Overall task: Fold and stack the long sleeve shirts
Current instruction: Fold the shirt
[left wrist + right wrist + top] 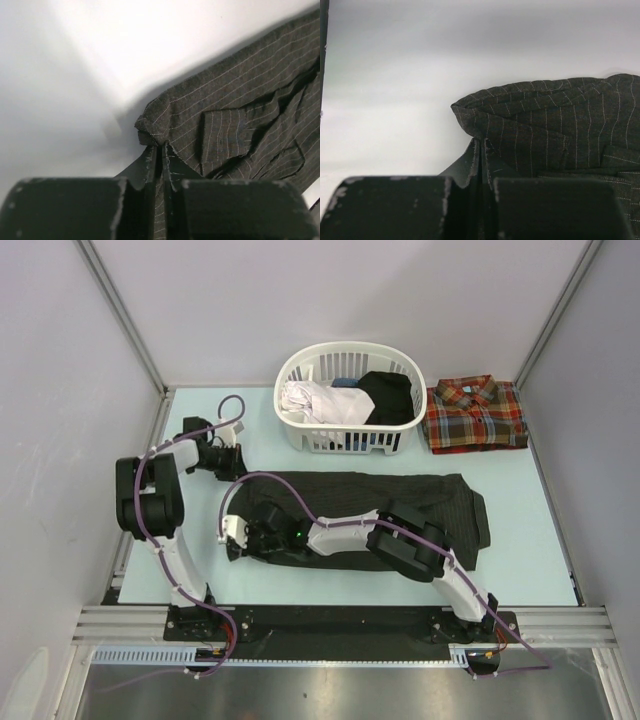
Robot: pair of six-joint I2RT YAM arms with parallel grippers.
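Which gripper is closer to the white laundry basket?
Left. The left gripper pinches the far left corner of the pinstripe shirt, below and left of the basket. The right gripper pinches the shirt's near left corner, farther from the basket.

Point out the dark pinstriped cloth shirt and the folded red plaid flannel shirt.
Dark pinstriped cloth shirt (430,490): top external view, its right part.
Folded red plaid flannel shirt (476,420): top external view, chest area.
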